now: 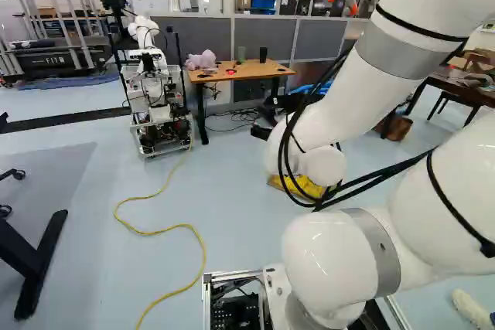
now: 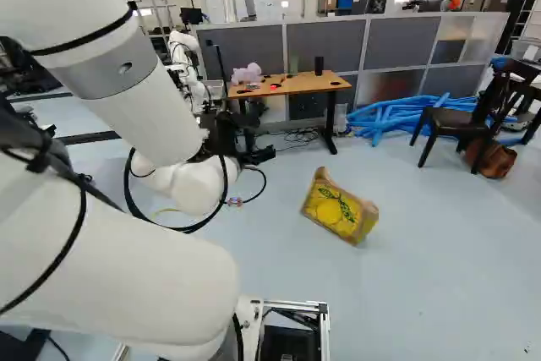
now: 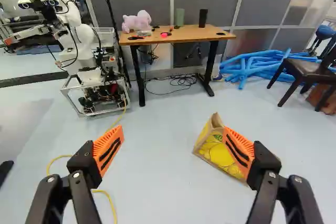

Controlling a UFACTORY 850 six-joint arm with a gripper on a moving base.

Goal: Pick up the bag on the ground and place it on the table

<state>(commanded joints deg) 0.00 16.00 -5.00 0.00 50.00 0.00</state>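
Across the pale floor (image 2: 423, 276) to the table (image 3: 189, 36) – judged a carry for after the lift, with nothing picked up at present. On the table, at one end, a pink toy (image 3: 137, 21); best avoided when setting down.

On the floor, well short of the table: the yellow bag (image 2: 340, 206), lying over, broad printed face partly upward. Looks boxy, perhaps paper or thin plastic. Likely light if empty; cannot tell the contents, so treat weight as unknown. Expect walls to give under a squeeze, stiffer along the folds. Could skid if nudged from one side only, or tear if jerked by a single sheet.

Fingers (image 3: 108, 151) spread wide, gripping nothing, above and short of the bag. Needs lowering and shifting towards the bag before closing. Suggest straddling the narrower end – or pinching a gathered fold near the raised edge. Close gently, lift slowly, watch for sag or a slipping pleat. No handle made out.
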